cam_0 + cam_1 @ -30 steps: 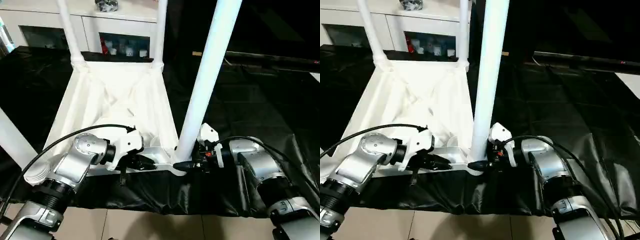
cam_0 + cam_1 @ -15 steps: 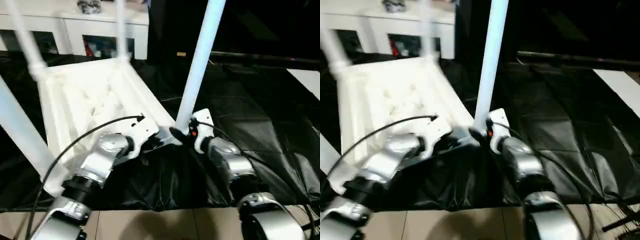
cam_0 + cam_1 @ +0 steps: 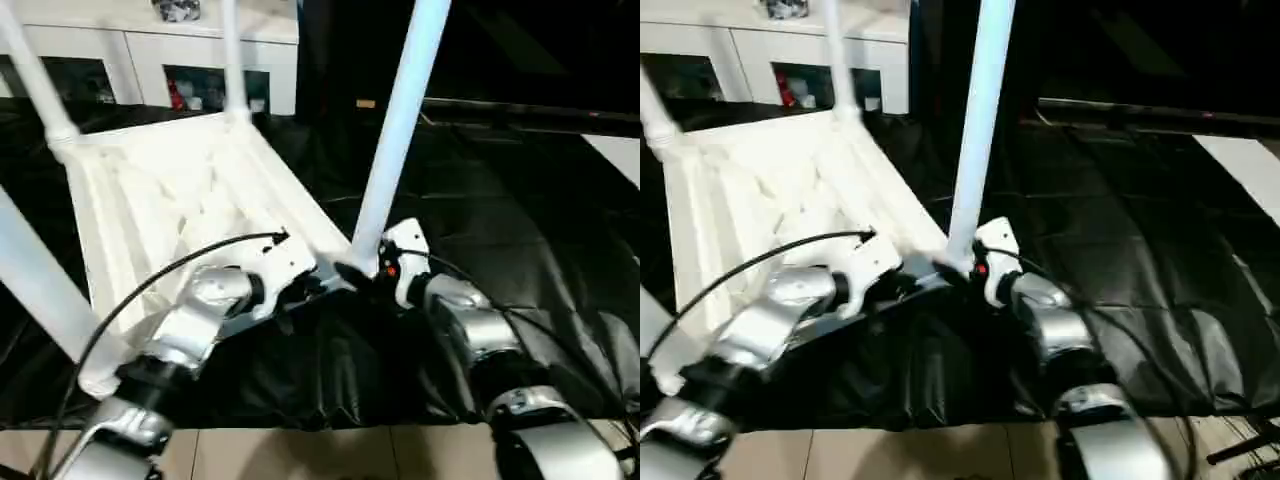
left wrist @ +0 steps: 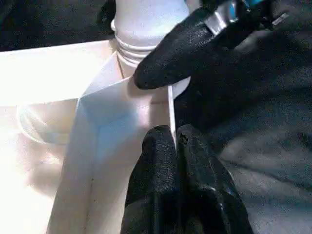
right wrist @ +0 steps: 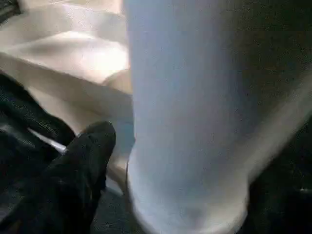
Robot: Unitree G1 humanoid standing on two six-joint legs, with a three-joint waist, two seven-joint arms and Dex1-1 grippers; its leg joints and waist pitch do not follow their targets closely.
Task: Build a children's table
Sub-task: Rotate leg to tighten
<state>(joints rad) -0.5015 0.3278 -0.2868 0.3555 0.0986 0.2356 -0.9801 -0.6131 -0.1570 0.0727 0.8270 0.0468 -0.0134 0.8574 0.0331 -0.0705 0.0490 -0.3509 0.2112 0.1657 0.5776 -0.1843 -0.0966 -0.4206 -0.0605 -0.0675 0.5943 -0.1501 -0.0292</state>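
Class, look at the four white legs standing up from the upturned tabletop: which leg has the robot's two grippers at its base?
The near-right long white tapered tube leg, at the white plastic tabletop's corner closest to the robot. Both the left gripper and right gripper meet there; the other legs stand alone.

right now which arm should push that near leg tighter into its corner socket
Right, probably. The right gripper sits at the base of the near leg, beside its socket. The left gripper is shut on the tabletop's thin edge wall, so it is better kept there steadying the top.
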